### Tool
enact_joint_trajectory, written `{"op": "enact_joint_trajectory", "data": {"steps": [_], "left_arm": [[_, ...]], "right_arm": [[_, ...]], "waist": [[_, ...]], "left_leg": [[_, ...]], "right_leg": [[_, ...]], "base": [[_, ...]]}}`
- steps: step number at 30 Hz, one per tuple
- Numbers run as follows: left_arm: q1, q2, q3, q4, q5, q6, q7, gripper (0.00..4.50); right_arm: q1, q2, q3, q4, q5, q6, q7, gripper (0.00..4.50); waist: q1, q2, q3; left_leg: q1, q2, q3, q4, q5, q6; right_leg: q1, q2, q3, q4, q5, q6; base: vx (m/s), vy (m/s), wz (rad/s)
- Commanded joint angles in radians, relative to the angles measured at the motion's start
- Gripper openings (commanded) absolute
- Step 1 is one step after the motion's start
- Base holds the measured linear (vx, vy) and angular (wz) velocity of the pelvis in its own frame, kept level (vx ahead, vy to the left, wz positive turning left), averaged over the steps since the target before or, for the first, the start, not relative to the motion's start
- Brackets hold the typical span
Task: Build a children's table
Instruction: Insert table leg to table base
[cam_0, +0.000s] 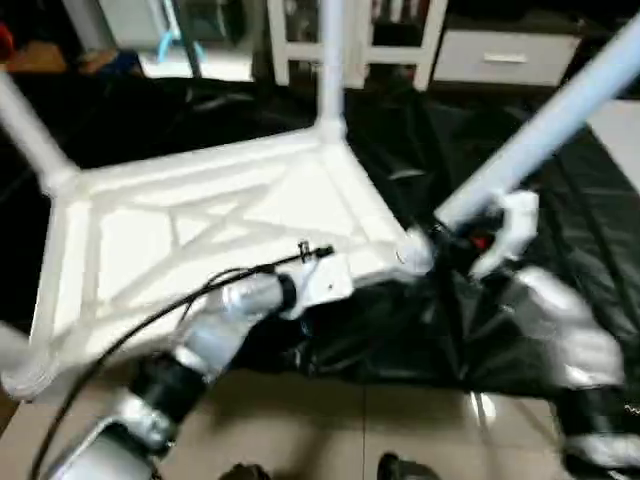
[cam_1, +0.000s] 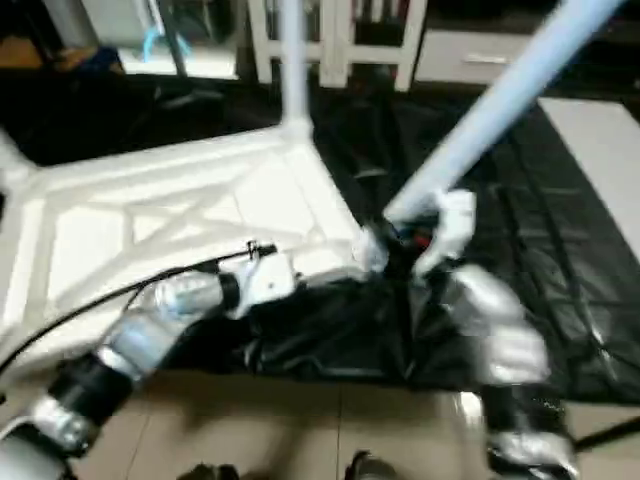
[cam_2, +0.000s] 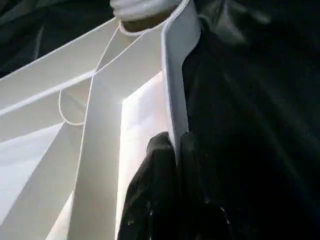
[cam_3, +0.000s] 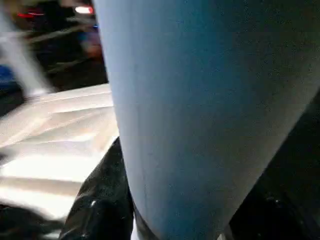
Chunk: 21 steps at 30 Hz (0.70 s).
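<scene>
Head views: the table top (cam_0: 210, 225) lies upside down on black sheeting (cam_0: 560, 230) on the floor, ribs up. Legs stand in the far-left and far-right sockets; another pokes out at the near-left corner. The fourth leg (cam_0: 545, 130) leans steeply off to the right, its foot at the near-right socket (cam_0: 412, 255). The right gripper (cam_0: 470, 245) has jaws about half spread around that leg's low end. The left gripper (cam_1: 262, 278) sits at the top's near rim.

Left wrist view: jaws almost closed, pinching the thin rim (cam_2: 176, 85), one finger each side.

Right wrist view: the leg (cam_3: 200, 110) runs between the jaws, ribbed top behind.

Risk: the leg is far off the socket's axis, so pushing now could jam it or skid the top over the slick sheeting. The rim pinch is narrow and could slip.

Hard to tell: whether the leg's tip has entered the socket; the gripper covers it. The near-left leg is cut off by the frame.
</scene>
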Motion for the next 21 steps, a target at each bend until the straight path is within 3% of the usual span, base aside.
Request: {"op": "enact_joint_trajectory", "data": {"steps": [1,2,3,4,5,6,7,8,9,12,14,15,17,19,21], "left_arm": [[-0.025,0.063,0.044,0.077,0.051,-0.003,0.030,0.00],[-0.027,0.071,0.047,0.089,0.050,-0.021,0.025,0.00],[-0.033,0.084,0.050,0.110,0.048,-0.053,0.017,0.00],[-0.038,0.093,0.051,0.126,0.051,-0.074,0.015,0.00],[-0.042,0.098,0.051,0.137,0.054,-0.088,0.013,0.00],[-0.052,0.108,0.049,0.160,0.050,-0.112,0.012,0.00],[-0.053,0.110,0.048,0.162,0.050,-0.115,0.013,0.00],[-0.055,0.112,0.047,0.166,0.049,-0.118,0.013,0.00],[-0.058,0.114,0.046,0.171,0.049,-0.124,0.013,0.00],[-0.057,0.113,0.066,0.177,0.010,-0.172,-0.003,0.00],[-0.052,0.113,0.076,0.173,-0.010,-0.191,-0.017,0.00],[-0.041,0.113,0.094,0.175,-0.041,-0.242,-0.046,0.00],[-0.041,0.113,0.094,0.175,-0.041,-0.243,-0.046,0.00],[-0.040,0.137,0.114,0.196,-0.083,-0.345,-0.099,0.00],[-0.062,0.161,0.117,0.246,-0.069,-0.401,-0.100,0.00]], "right_arm": [[0.068,-0.038,0.043,-0.015,0.007,0.100,0.087,1.84],[0.078,-0.057,0.047,-0.029,0.007,0.109,0.109,1.84],[0.096,-0.090,0.053,-0.054,0.007,0.122,0.145,1.84],[0.102,-0.100,0.046,-0.065,0.017,0.127,0.154,1.84],[0.104,-0.104,0.039,-0.072,0.026,0.131,0.157,1.84],[0.106,-0.114,0.029,-0.088,0.046,0.142,0.162,1.84],[0.106,-0.115,0.029,-0.090,0.047,0.141,0.164,1.84],[0.106,-0.118,0.028,-0.093,0.048,0.141,0.166,1.84],[0.107,-0.122,0.029,-0.098,0.051,0.143,0.169,1.84],[0.093,-0.096,-0.015,-0.132,0.069,0.128,0.127,1.84],[0.093,-0.092,-0.023,-0.146,0.077,0.128,0.122,1.84],[0.094,-0.086,-0.038,-0.171,0.094,0.129,0.114,1.84],[0.094,-0.085,-0.038,-0.172,0.094,0.129,0.114,1.84],[0.091,-0.065,-0.069,-0.243,0.132,0.141,0.070,1.84],[0.091,-0.054,-0.080,-0.283,0.121,0.129,0.028,1.84]], "waist": [[0.003,-0.006,-0.076],[0.001,-0.007,-0.077],[-0.005,-0.012,-0.075],[-0.004,-0.010,-0.077],[-0.008,-0.017,-0.090],[-0.013,-0.021,-0.100],[-0.018,-0.028,-0.104],[-0.017,-0.021,-0.108],[-0.018,-0.019,-0.112],[-0.009,-0.030,-0.123],[-0.002,-0.030,-0.122],[0.002,-0.029,-0.122],[0.002,-0.027,-0.121],[0.006,-0.026,-0.118],[0.008,-0.025,-0.115]], "left_leg": [[0.001,0.014,0.009,-0.070,-0.232,0.050],[-0.005,0.014,0.007,-0.069,-0.215,0.058],[-0.021,0.009,0.002,-0.074,-0.261,0.056],[-0.018,0.008,0.001,-0.072,-0.283,0.050],[-0.016,0.007,0.000,-0.063,-0.274,0.044],[-0.024,0.004,-0.002,-0.056,-0.202,0.060],[-0.026,0.003,0.000,-0.050,-0.160,0.075],[-0.016,0.002,0.006,-0.039,-0.093,0.105],[-0.020,0.000,0.007,-0.031,-0.024,0.140],[-0.021,-0.006,0.013,-0.011,0.114,0.224],[-0.024,-0.005,0.013,-0.008,0.115,0.247],[-0.021,-0.002,0.013,-0.008,0.101,0.249],[-0.021,0.002,0.013,-0.009,0.075,0.239],[-0.018,0.005,0.014,-0.013,0.024,0.202],[-0.014,0.007,0.015,-0.018,-0.054,0.151]], "right_leg": [[0.035,-0.006,0.023,-0.050,-0.251,-0.164],[0.041,-0.004,0.020,-0.047,-0.226,-0.170],[0.048,-0.005,0.016,-0.051,-0.290,-0.154],[0.044,-0.006,0.017,-0.055,-0.322,-0.147],[0.043,-0.007,0.020,-0.048,-0.282,-0.155],[0.050,-0.005,0.019,-0.032,-0.171,-0.173],[0.051,-0.001,0.018,-0.026,-0.116,-0.184],[0.041,0.002,0.018,-0.019,-0.022,-0.221],[0.046,0.002,0.018,-0.008,0.069,-0.257],[0.045,0.004,0.022,0.013,0.232,-0.307],[0.046,0.002,0.021,0.017,0.212,-0.310],[0.043,0.000,0.020,0.015,0.164,-0.308],[0.042,0.000,0.020,0.012,0.109,-0.301],[0.039,0.002,0.020,0.005,0.021,-0.281],[0.035,0.003,0.023,0.000,-0.064,-0.252]], "base": [[0.065,0.005,-0.03],[0.065,0.005,-0.03],[0.000,0.000,0.00],[0.000,0.000,0.00],[0.000,0.000,0.00],[0.074,0.001,-0.08],[0.069,-0.009,-0.02],[0.069,-0.009,-0.02],[0.070,-0.004,0.02],[0.043,-0.002,-0.01],[0.000,0.000,0.00],[0.000,0.000,0.00],[0.000,0.000,0.00],[0.000,0.000,0.00],[0.000,0.000,0.00]]}}
